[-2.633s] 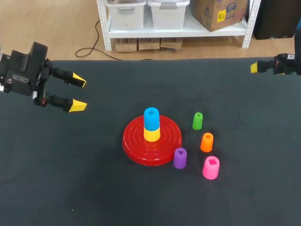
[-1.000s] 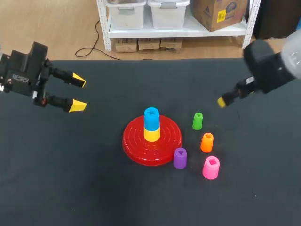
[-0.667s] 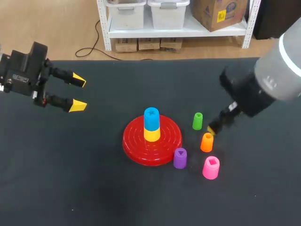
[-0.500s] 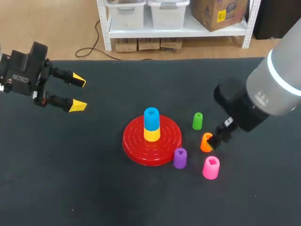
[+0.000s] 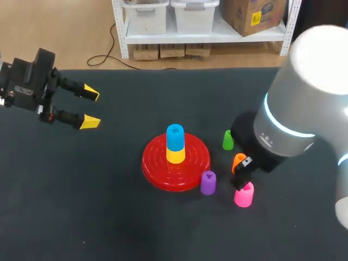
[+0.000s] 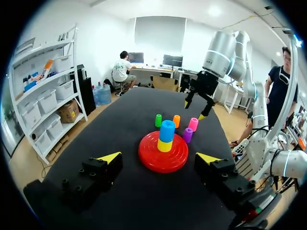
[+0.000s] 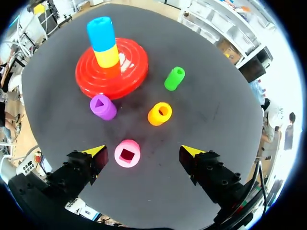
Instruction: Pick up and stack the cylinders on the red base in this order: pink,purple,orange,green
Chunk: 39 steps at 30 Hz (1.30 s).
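The red base [image 5: 154, 163] lies mid-table with a blue cylinder [image 5: 175, 136] stacked on a yellow one [image 5: 175, 156]. To its right stand the purple [image 5: 207, 182], pink [image 5: 244, 196], orange [image 5: 237, 159] and green [image 5: 227, 141] cylinders. My right gripper [image 7: 144, 151] hangs open above the pink cylinder [image 7: 127, 153], which shows between its fingers, nearer one of them. In the head view my right arm [image 5: 288, 125] hides part of the orange and green cylinders. At the far left, well away from the base, my left gripper [image 5: 92, 109] is open and holds nothing.
The black table [image 5: 81, 206] stretches bare to the left and front of the base. The four loose cylinders stand close together, the purple one [image 7: 102, 106] right beside the base's rim [image 7: 86, 81].
My right arm has swung in from the table's far right edge and come down over the loose cylinders, ending above the pink one. The left arm has stayed still.
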{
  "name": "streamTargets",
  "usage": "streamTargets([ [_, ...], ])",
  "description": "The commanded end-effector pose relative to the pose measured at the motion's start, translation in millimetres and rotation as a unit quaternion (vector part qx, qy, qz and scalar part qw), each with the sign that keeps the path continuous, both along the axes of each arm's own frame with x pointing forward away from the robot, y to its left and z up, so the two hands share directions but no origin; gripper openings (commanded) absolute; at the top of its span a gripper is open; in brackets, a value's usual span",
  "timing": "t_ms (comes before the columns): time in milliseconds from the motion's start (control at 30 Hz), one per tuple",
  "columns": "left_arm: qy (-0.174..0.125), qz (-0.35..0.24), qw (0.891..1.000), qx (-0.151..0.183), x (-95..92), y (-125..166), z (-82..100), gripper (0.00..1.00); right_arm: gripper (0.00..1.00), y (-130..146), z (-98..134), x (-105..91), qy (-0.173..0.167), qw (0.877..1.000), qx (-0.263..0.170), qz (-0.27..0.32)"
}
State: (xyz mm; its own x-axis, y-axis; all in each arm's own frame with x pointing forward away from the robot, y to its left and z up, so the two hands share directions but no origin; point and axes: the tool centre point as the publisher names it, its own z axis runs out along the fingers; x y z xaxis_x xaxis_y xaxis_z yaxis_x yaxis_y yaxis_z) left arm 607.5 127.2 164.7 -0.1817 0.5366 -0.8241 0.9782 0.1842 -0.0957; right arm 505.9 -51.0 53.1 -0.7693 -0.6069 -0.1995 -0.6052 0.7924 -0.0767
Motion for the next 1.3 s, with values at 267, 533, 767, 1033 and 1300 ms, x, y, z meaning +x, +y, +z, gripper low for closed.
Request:
streamTargets([
  [267,-0.001,-0.001,1.0,-0.001,0.5,0.7,-0.8,1.0,1.0,0.6,-7.2,-9.3,0.031,0.999,0.002,-0.012],
  [533,-0.001,-0.001,1.0,-0.001,0.5,0.7,-0.8,1.0,1.0,6.3,-9.2,-11.8,0.055,0.998,0.017,-0.014],
  [767,-0.001,-0.001,1.0,-0.001,0.5,0.7,-0.8,1.0,1.0,8.6,-13.3,-14.0,0.05,0.999,0.001,-0.003],
  [1033,-0.001,-0.001,1.0,-0.001,0.5,0.7,-0.8,1.0,0.82,7.5,-18.5,-14.0,0.053,0.999,-0.006,-0.006],
  [1300,-0.001,-0.001,1.0,-0.001,0.5,0.7,-0.8,1.0,0.5,8.3,-20.6,-13.8,0.055,0.998,-0.008,-0.005],
])
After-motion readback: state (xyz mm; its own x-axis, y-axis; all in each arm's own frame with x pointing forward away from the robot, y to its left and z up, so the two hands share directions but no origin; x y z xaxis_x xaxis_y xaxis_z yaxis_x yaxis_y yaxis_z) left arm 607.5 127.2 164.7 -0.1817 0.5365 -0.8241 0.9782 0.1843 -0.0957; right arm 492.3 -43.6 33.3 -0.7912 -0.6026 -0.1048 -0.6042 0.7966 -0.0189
